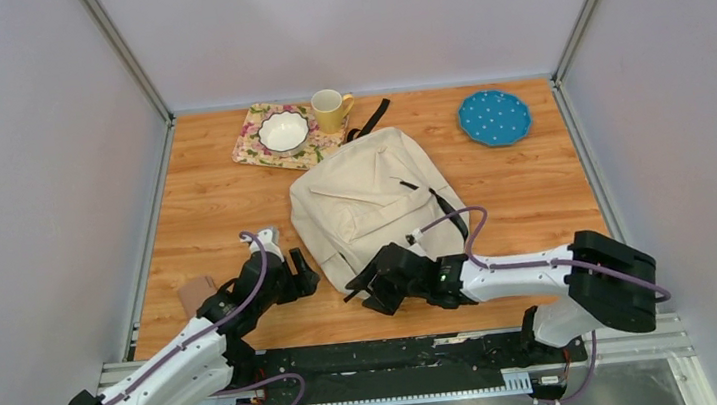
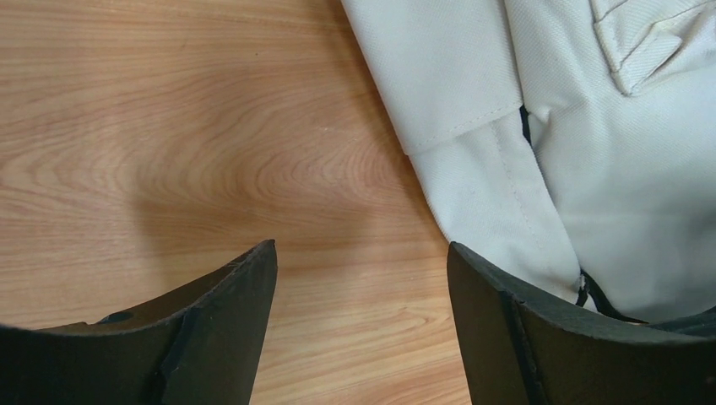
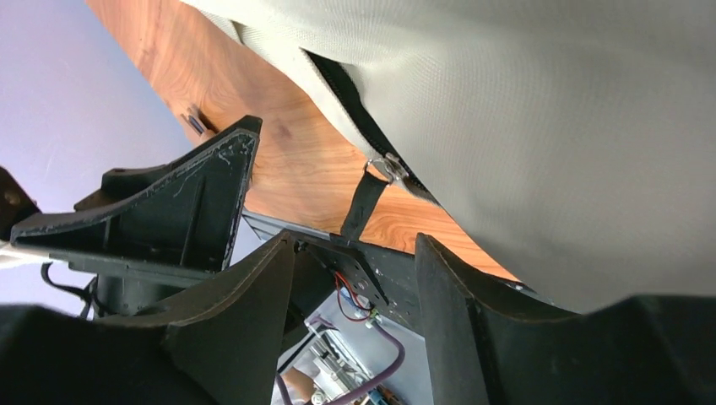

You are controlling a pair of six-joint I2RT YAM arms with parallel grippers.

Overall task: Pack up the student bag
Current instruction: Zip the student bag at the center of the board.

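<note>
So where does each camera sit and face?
Top external: above and behind the bases, looking down on the table; both arms show, near the student bag.
Left wrist: on the left arm, facing down at wood and the bag's edge; its open fingers show.
Right wrist: on the right arm, tilted toward the bag's zipper pull; its fingers show.
Shared: all see the bag.

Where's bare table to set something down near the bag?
Bare wood: left of the student bag, between floral mat and left gripper; and right of it, nearer than the blue plate. Crowded: the bag's near edge, with the right gripper there too.
</note>
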